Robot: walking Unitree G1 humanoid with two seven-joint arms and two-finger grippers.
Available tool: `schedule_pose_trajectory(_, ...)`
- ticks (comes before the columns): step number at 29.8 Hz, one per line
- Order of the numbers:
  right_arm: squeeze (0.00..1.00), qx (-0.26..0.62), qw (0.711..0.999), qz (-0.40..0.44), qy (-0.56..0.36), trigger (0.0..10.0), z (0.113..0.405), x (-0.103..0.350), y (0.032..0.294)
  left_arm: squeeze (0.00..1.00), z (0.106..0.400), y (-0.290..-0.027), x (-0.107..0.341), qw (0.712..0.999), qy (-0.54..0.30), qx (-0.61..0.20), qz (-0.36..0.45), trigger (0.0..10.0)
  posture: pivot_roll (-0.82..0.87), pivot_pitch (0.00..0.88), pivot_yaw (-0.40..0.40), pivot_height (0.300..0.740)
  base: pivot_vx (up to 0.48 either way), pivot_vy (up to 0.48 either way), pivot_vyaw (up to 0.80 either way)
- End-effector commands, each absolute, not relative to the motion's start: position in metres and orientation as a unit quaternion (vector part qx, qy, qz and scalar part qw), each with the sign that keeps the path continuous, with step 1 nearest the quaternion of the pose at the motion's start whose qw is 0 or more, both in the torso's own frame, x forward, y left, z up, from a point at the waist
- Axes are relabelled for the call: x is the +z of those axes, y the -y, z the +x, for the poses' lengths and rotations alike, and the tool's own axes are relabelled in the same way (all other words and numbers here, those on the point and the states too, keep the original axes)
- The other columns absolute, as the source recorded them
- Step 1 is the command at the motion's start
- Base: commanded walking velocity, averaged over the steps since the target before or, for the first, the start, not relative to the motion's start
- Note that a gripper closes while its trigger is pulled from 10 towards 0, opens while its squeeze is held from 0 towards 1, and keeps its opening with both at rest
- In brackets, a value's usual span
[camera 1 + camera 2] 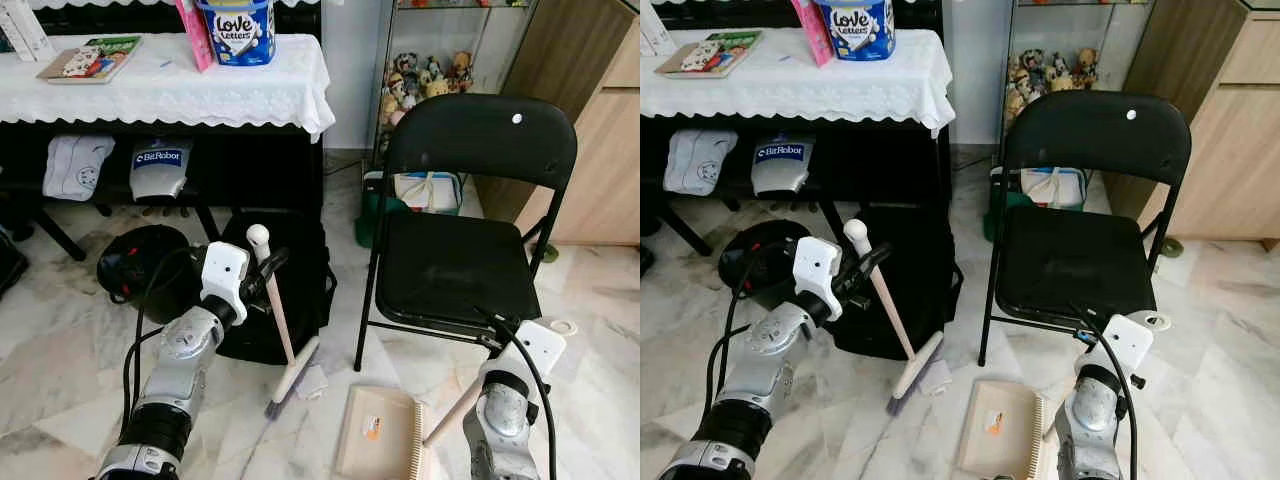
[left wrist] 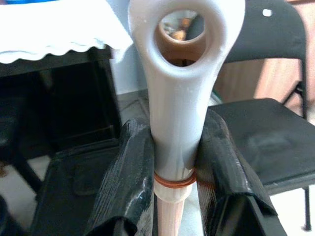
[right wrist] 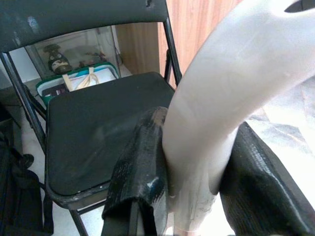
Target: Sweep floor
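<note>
My left gripper is shut on a small hand broom, just below its white looped end. The broom leans with its brush head on the marble floor, beside a white scrap. A beige dustpan lies flat on the floor near my feet, with an orange scrap on it. Its long pale handle rises to the right. My right gripper is shut on that handle near its white end.
A black folding chair stands right behind the dustpan. A black backpack and a dark helmet sit under a table with a white lace cloth. A wooden cabinet closes the right side.
</note>
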State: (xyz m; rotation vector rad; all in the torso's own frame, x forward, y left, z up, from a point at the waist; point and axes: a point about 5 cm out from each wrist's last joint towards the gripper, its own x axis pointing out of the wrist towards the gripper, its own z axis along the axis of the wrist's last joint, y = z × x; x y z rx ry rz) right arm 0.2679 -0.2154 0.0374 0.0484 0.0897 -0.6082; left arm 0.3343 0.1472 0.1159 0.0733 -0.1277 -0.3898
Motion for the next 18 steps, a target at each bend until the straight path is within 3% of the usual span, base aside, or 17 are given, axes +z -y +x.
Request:
schedule_pose_trajectory(1,0.0,-0.302,0.951,0.035,-0.049,10.0,0.266,0.035,0.213,0.0,0.337,-0.153,0.119,0.981,0.078,-0.169,0.044,10.0,-0.03,0.132,0.064,0.74,0.0,0.0,0.0)
schedule_pose_trajectory(10,0.0,-0.301,0.952,0.035,-0.049,10.0,0.265,0.035,0.213,0.0,0.337,-0.153,0.105,0.984,0.052,-0.163,0.049,10.0,-0.03,0.133,0.064,0.74,0.0,0.0,0.0)
schedule_pose_trajectory(18,0.0,-0.301,0.952,0.036,-0.051,10.0,0.265,0.034,0.212,0.0,0.337,-0.155,0.101,0.975,0.024,-0.212,0.066,10.0,-0.03,0.131,0.067,0.74,0.0,0.0,0.0)
